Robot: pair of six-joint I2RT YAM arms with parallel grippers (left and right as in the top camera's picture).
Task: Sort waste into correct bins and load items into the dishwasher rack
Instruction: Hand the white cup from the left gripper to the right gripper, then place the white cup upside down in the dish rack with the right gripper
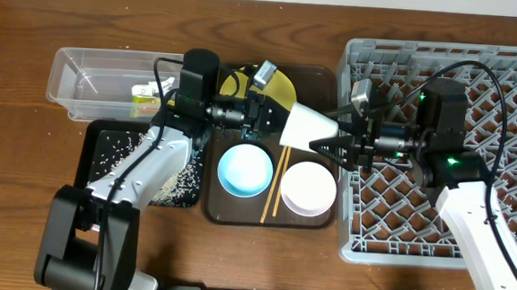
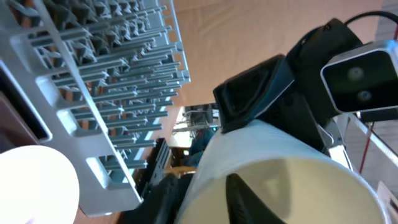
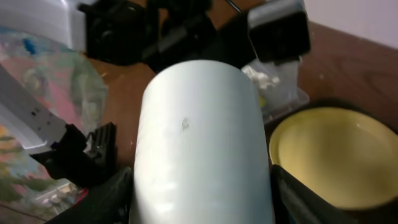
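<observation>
The white cup (image 1: 309, 126) lies sideways in the air above the brown tray, between both grippers. My left gripper (image 1: 274, 119) is opening around its rim, with one finger inside the cup (image 2: 292, 180) in the left wrist view. My right gripper (image 1: 331, 138) has its fingers against both sides of the cup's base (image 3: 199, 143). The yellow plate (image 1: 284, 88), blue bowl (image 1: 244, 170), white bowl (image 1: 308, 187) and chopsticks (image 1: 277, 187) lie on the tray. The grey rack (image 1: 513, 107) stands at the right. The wrapper (image 1: 144, 98) lies in the clear tub (image 1: 92, 72). Rice (image 1: 114, 150) lies in the black tray (image 1: 94, 184).
The brown serving tray (image 1: 321, 74) sits between the bins and the rack. The rack's near wall (image 2: 93, 93) is close to the cup. The yellow plate (image 3: 329, 155) lies well below my left gripper. The tissue does not show clearly.
</observation>
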